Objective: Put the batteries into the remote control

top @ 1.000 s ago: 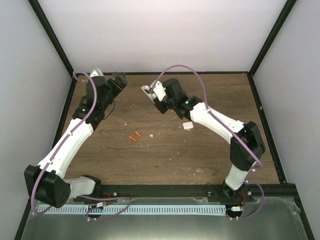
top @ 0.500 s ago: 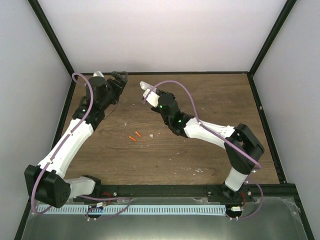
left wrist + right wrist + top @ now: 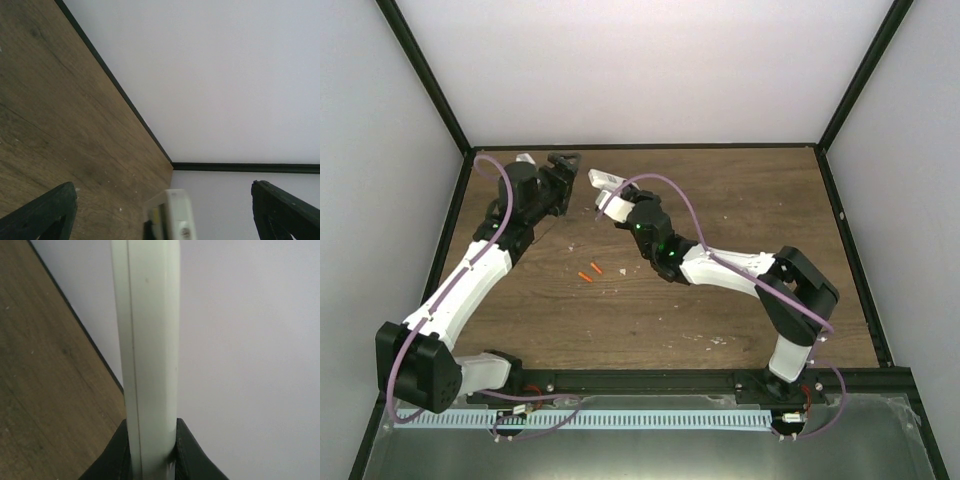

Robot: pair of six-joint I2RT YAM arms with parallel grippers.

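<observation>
Now: remote handover in mid-air, batteries not loaded yet

Right fingers (image 3: 187, 457) are clamped on the lower end of the remote control (image 3: 150, 340), pinching its two broad faces, and hold it roughly level, off the desk (image 3: 740, 200), near the rear left corner. Left fingers (image 3: 47, 212) are spread wide with nothing in them, and the free end of the remote pokes up between the two tips in the left wrist view, touching neither. From the top view both arms meet at the back, left fingers just beside the raised remote (image 3: 604, 180).

Both batteries (image 3: 596, 268) lie side by side on the desk, well apart from either arm, nearer the front.

Step in hand, as I read it: passing or bracing the remote between the two arms, so one can hold it while the other fetches a battery. Loading itself is not begun.

Next move likely calls for the left fingers to come a bit further over the free end, centred, then close on it before the right lets go. Risk: an off-centre pinch twists the remote or drops it.

Cannot tell from these views whether the battery bay is open or which way it faces
</observation>
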